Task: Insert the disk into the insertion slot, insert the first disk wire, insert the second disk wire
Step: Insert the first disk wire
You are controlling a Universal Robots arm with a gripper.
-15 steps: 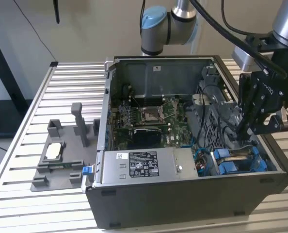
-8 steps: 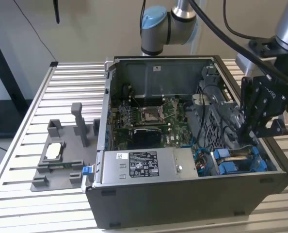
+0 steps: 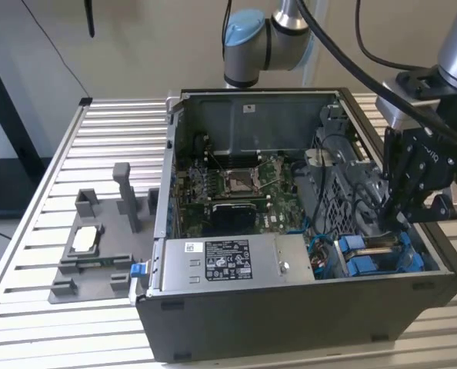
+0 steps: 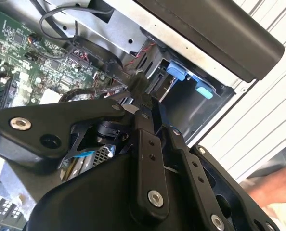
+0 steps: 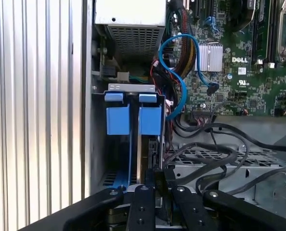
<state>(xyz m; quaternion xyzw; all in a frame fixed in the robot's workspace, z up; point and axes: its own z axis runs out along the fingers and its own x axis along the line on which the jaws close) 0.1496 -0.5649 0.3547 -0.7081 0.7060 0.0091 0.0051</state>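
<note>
Working at the slot (image 5: 129, 88), in the corner of the case (image 3: 236, 323) on the exterior view's right. Just behind the two blue frames (image 5: 150, 119), the hand (image 5: 158, 177), drawn together at the tip; clamped on a wire or on nothing, cannot tell. Apparently seated on edge in the slot, the disk (image 5: 148, 149), under the frame nearer the motherboard (image 5: 239, 72).

Probably seating the disk or its first wire; hard to say which. To do it well: keep the hand square to the disk's edge and press straight along the bay, never leaning sideways. Steer clear of the black cables (image 5: 220, 127) lying just beside the hand. Mind the blue cable (image 5: 183, 91) looping near the frames, so as not to snag it. Go slowly, stopping at firm resistance rather than forcing.

Counted: one hand, one disk, one slot, two blue frames side by side, one blue cable, several black cables, one power-supply box (image 3: 228, 261), one case, one counter (image 3: 121, 131).
</note>
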